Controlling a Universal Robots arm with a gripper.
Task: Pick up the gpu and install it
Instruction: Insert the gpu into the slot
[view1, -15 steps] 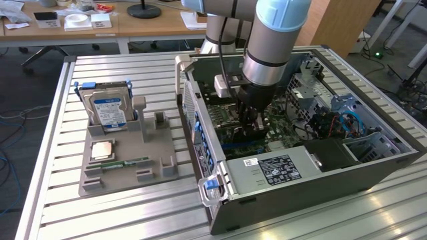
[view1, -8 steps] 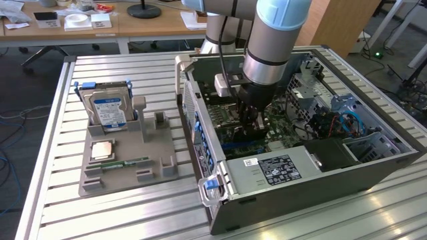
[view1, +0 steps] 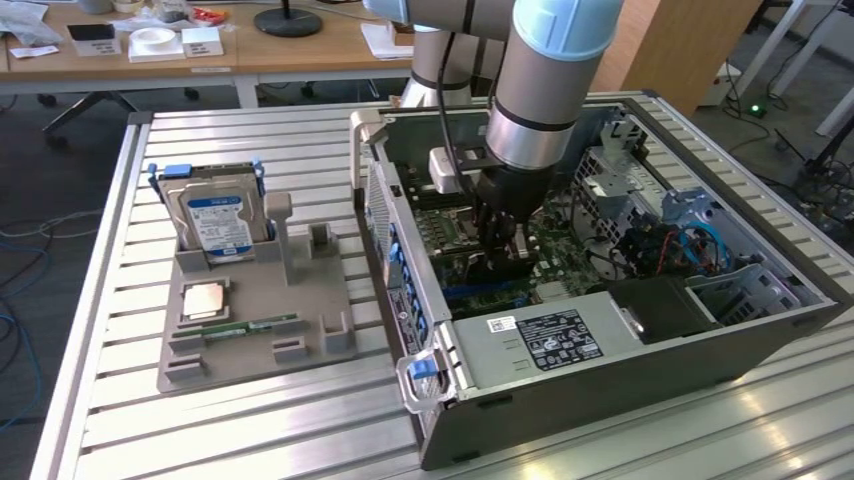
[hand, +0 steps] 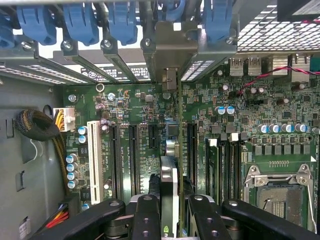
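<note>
Where the wrist view looks into the chassis, the gripper (hand: 170, 212) sits nearest, with its two black fingers (hand: 146, 216) clamped on the gpu (hand: 169, 177). The card is held edge-on and upright between them. It runs away from the fingers over the green motherboard (hand: 140, 107), between two of the black expansion slots (hand: 134, 150). Whether its connector edge is seated in a slot cannot be told. At the far end of the card, its metal end bracket (hand: 167, 52) stands against the rear slot openings, below a row of blue retainer clips (hand: 80, 22). An open CPU socket (hand: 280, 187) lies to one side of the card.

In the exterior view, the arm reaches straight down into the open computer case (view1: 601, 345), with the gripper (view1: 501, 240) just above the motherboard (view1: 447, 225). The case lies on the slatted counter (view1: 267, 430). On the exterior view's left, a grey tray (view1: 254, 350) carries an upright hard drive (view1: 220, 222) and a flat RAM stick (view1: 254, 327).
</note>
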